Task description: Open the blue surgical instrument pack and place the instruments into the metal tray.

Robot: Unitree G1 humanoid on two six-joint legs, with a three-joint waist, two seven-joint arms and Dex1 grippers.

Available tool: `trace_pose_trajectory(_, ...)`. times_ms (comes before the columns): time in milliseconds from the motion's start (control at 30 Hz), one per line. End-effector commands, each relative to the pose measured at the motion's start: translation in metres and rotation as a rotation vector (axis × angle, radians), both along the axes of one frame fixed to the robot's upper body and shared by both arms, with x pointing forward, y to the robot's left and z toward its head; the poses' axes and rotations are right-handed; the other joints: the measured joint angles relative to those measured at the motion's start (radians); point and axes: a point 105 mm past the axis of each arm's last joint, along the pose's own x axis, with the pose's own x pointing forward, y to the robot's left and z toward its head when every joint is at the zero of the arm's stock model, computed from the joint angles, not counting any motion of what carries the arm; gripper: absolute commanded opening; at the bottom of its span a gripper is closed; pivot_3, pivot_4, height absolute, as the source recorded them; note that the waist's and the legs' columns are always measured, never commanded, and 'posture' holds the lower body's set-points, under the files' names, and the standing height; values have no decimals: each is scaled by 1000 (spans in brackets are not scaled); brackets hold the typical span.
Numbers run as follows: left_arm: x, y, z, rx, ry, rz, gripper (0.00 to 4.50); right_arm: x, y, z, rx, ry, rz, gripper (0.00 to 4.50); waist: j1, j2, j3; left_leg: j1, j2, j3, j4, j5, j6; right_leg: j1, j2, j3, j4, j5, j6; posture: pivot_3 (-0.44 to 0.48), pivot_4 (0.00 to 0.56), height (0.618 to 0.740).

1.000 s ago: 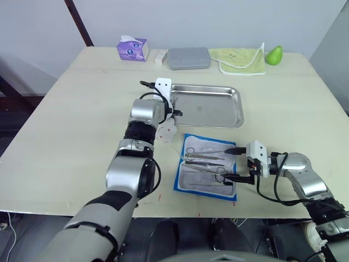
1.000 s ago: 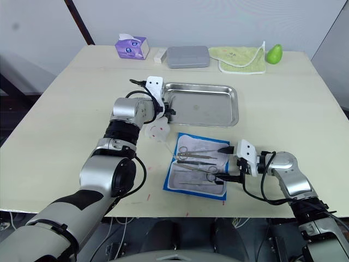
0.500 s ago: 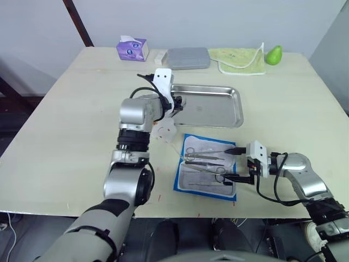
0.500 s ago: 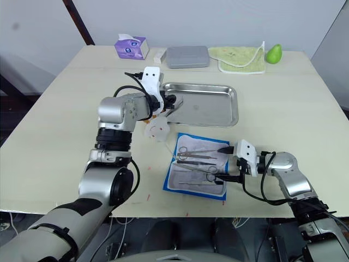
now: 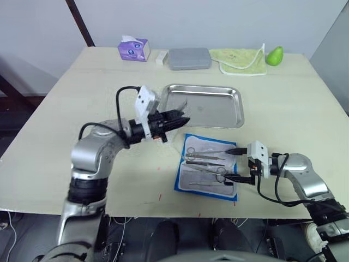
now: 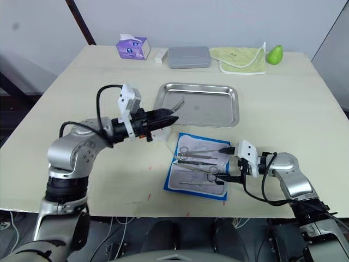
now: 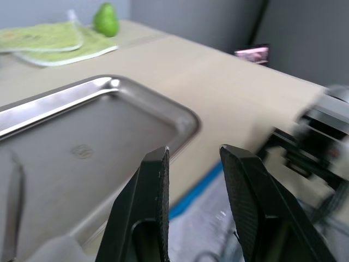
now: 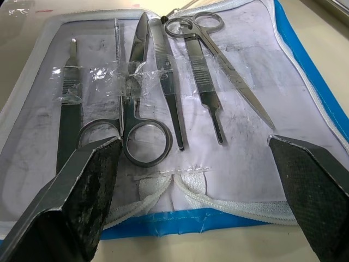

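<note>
On the bench (image 6: 283, 103) the pack (image 6: 197, 173) lies open just in front of the tray (image 6: 212, 106), with several instruments (image 6: 199, 158) on its pale lining and one slim instrument (image 6: 175, 104) resting in the tray's left end. The left end effector (image 6: 170, 118) hovers with its fingers close together near the tray's left front corner and the pack's far left corner, while the right end effector (image 6: 223, 162) sits at the pack's right edge, fingers spread wide. Along the far edge stand a purple tissue box (image 6: 132, 47), a grey case (image 6: 188, 56), a green cloth (image 6: 241, 59) and a green pear (image 6: 274, 54).
</note>
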Motion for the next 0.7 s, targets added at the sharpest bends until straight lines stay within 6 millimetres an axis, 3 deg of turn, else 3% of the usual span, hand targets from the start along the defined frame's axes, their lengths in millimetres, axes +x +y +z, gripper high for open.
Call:
trace_pose_trajectory(33,-15,12,1,7,-70,-108,1569,-13,-11,-36,-98,133,-26,4500,0,0,0,0,0,0,0,0,0,0,0,0,0,0,0,0,150,740)
trace_pose_trajectory(133,-25,29,-9,29,-58,-143,1569,-14,-11,-36,-97,134,-26,4500,0,0,0,0,0,0,0,0,1,0,0,0,0,0,0,0,150,740)
trace_pose_trajectory(233,-34,50,-17,46,-25,-170,2295,-14,-11,-37,-96,136,-26,4500,1,-1,0,0,0,0,0,0,1,0,0,0,0,0,0,0,150,740)
trace_pose_trajectory(400,-42,86,-28,107,22,-147,4489,-15,-12,-36,-91,136,-32,4500,2,0,0,0,0,0,0,-1,1,0,0,-1,0,0,0,0,150,740)
trace_pose_trajectory(567,-41,96,-30,135,29,-141,4489,-15,-15,-35,-86,134,-40,4500,7,-1,-1,0,1,0,0,-1,1,0,0,-1,-1,0,0,0,150,740)
trace_pose_trajectory(700,-39,83,-27,151,28,-180,4489,-15,-15,-33,-74,129,-45,4500,9,-1,-1,0,1,1,0,-1,1,0,0,-1,0,0,0,0,150,740)
